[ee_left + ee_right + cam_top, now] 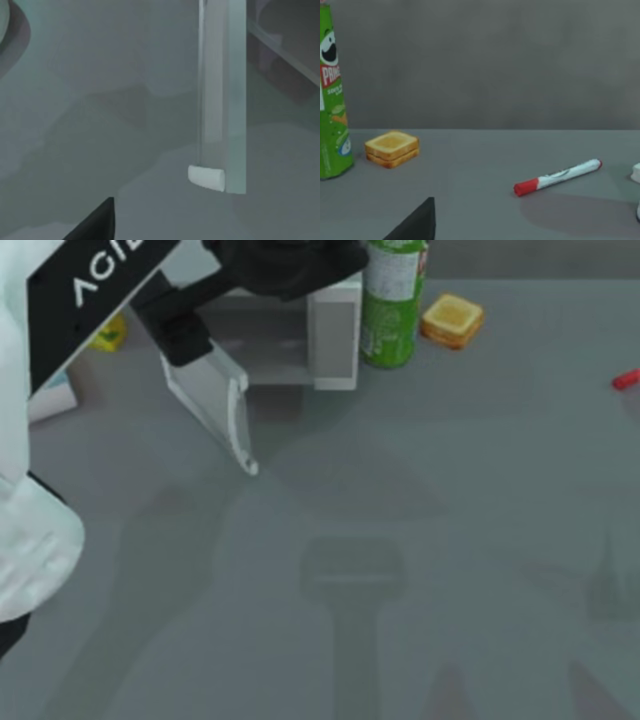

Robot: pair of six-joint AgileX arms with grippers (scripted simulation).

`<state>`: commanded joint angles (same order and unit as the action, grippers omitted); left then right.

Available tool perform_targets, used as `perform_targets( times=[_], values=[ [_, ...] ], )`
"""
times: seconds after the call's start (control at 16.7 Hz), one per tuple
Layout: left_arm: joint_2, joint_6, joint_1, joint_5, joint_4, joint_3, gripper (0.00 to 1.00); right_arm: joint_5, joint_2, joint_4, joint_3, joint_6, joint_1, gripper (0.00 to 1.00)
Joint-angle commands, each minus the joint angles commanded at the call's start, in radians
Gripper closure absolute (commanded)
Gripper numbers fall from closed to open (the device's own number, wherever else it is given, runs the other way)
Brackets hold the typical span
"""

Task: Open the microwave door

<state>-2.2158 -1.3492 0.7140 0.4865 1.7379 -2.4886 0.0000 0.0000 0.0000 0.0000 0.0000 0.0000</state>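
The left pincer (185, 335) sat at the hinge-side end of the microwave door (212, 400), at the far left part of the surface (400, 540); whether its fingers were clenched or released could not be told (the dark wrist housing covered them from above). From the pincer, the door swung out toward the near side, standing open at a wide angle, its white handle edge (243, 445) farthest from the pincer. The microwave (320, 335) stood just right of the pincer, its cavity exposed. Beyond it to the right stood a green can (392, 305), then a toast sandwich (451, 320), and a red-capped marker (557, 177) well apart. The right arm was out of the top view.
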Motion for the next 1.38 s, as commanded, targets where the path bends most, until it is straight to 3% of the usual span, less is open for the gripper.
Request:
perform_targets(
  times=[0.3,0.78,1.14,1.38],
  values=[
    [0.02,0.025,-0.022,-0.002,-0.073,0.075,0.0,0.0,0.0,0.0,0.0,0.0,0.0,0.0],
    [0.099,0.116,-0.104,-0.013,-0.449,0.496,0.0,0.0,0.0,0.0,0.0,0.0,0.0,0.0],
    [0.107,0.128,-0.115,-0.014,-0.492,0.54,0.0,0.0,0.0,0.0,0.0,0.0,0.0,0.0],
    [0.107,0.128,-0.115,-0.014,-0.492,0.54,0.3,0.0,0.0,0.0,0.0,0.0,0.0,0.0]
  ],
)
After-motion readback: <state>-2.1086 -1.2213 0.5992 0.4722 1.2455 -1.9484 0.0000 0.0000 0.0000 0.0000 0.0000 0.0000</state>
